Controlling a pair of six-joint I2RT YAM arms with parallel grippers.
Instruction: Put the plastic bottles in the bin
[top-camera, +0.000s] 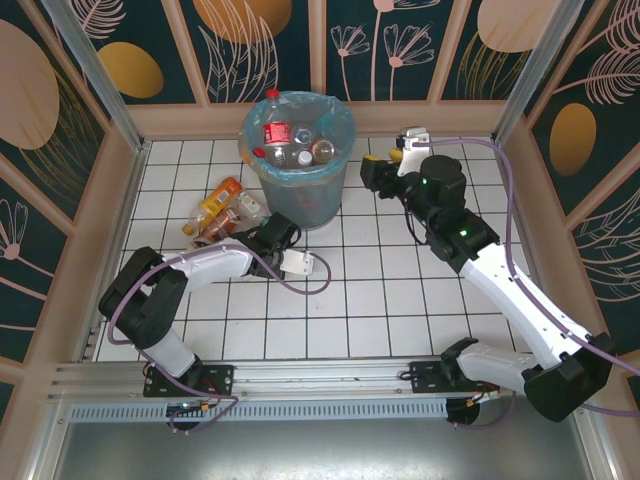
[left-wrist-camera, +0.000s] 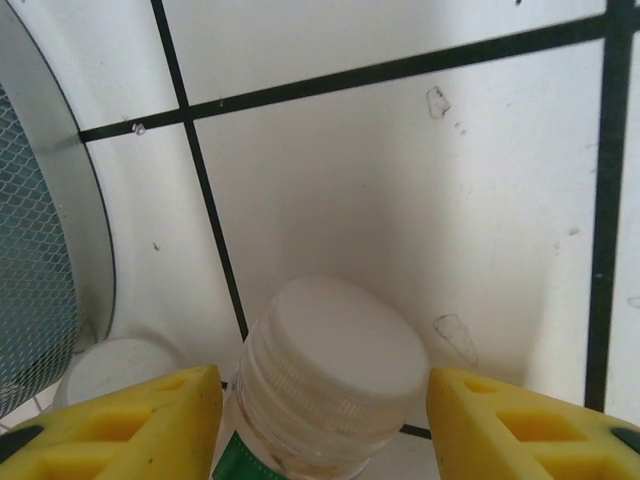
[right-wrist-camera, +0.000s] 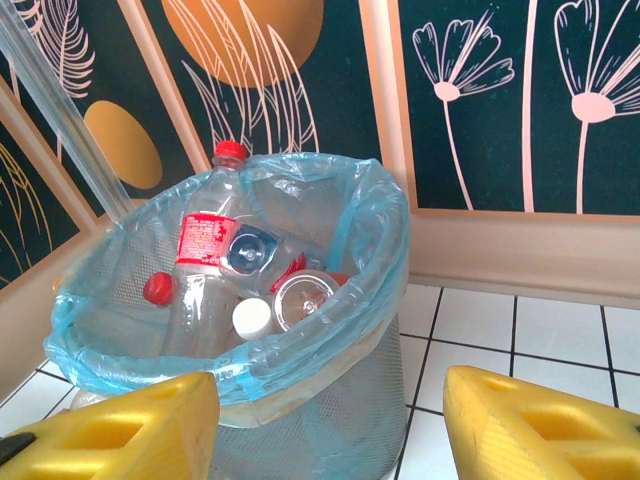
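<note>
The bin (top-camera: 300, 165) stands at the back middle of the tiled floor, its blue liner (right-wrist-camera: 330, 300) holding several bottles, among them a tall clear one with a red label (right-wrist-camera: 205, 240). Left of the bin lies a small heap of bottles (top-camera: 218, 212), one of them orange. My left gripper (top-camera: 264, 230) is low by the bin's foot and open. Its yellow fingers (left-wrist-camera: 150, 425) straddle a white-capped clear bottle (left-wrist-camera: 335, 365) with narrow gaps at both sides. My right gripper (top-camera: 372, 172) hovers right of the bin, open and empty, pointing at it (right-wrist-camera: 330, 430).
The bin's mesh wall (left-wrist-camera: 30, 300) is close on the left of the left gripper, with another white cap (left-wrist-camera: 115, 370) beside its base. Wooden walls (top-camera: 320, 120) close in the tiled floor (top-camera: 400, 290) at the back and both sides.
</note>
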